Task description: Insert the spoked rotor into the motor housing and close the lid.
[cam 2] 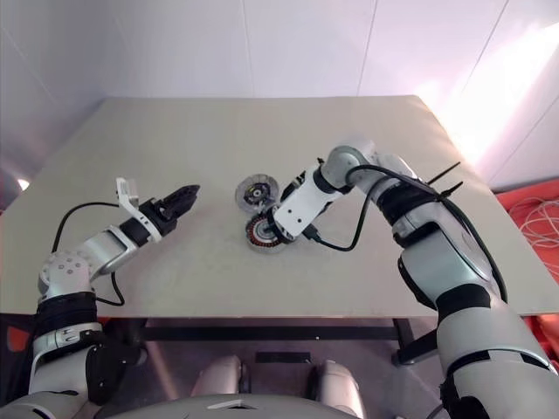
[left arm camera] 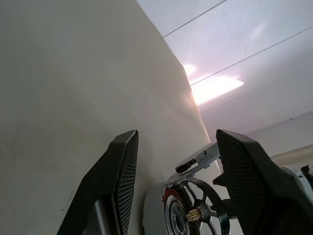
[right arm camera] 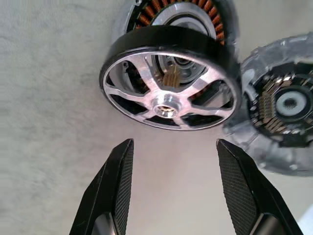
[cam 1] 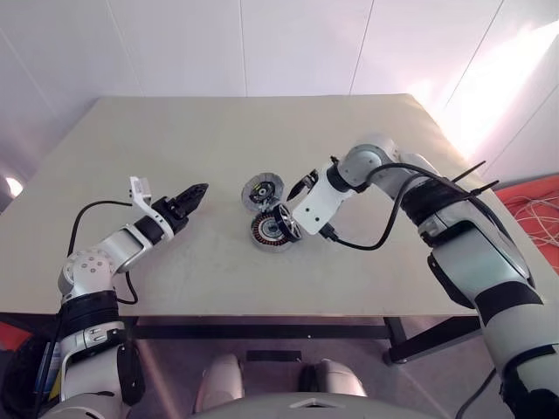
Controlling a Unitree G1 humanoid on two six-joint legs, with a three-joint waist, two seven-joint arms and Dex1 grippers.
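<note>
Right wrist view: right hand (right arm camera: pixel 171 161) apart, empty, near spoked rotor (right arm camera: pixel 168 85).

spoked rotor (right arm camera: pixel 168 78): black rim, silver spokes and hub | motor housing (right arm camera: pixel 183 17): grey, copper-orange windings | lid (right arm camera: pixel 283 110): grey, dark slotted ring | table (cam 1: pixel 218 140): beige | fingers (right arm camera: pixel 117 188): black, ribbed pads

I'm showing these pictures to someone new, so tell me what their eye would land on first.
First, the dark round spoked rotor with its shiny silver hub, tilted against the copper-wound grey metal motor housing mid-table, with the right gripper open just short of it. Next, the round grey lid beside the housing. Then the left gripper, open and empty over the beige table to the left.
</note>
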